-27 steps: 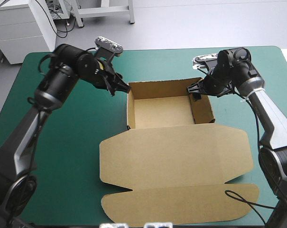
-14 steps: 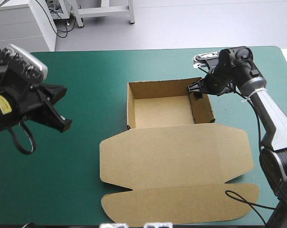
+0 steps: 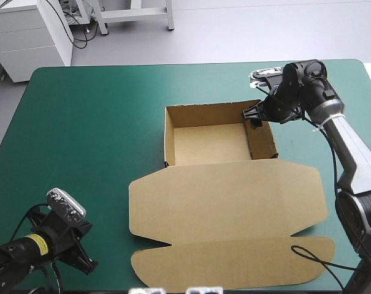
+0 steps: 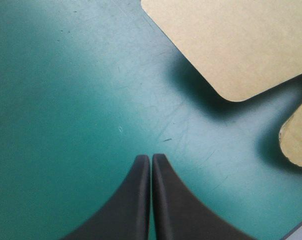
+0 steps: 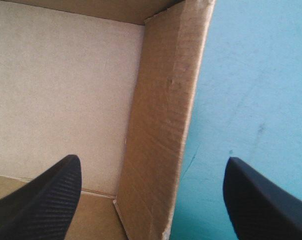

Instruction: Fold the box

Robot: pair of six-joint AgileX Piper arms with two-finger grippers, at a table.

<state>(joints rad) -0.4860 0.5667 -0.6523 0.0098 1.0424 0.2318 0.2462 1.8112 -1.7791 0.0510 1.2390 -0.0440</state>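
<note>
Astride a wall of the box, your right gripper stands open, left gripper closed: pinch that light, probably stiff board.

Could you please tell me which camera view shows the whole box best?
The high view: the whole box shows, lid flat toward the near edge. The right wrist view shows only part of the box, one wall straddled by the open right gripper; the left wrist view only two rounded lid corners ahead of the shut left gripper.
</note>
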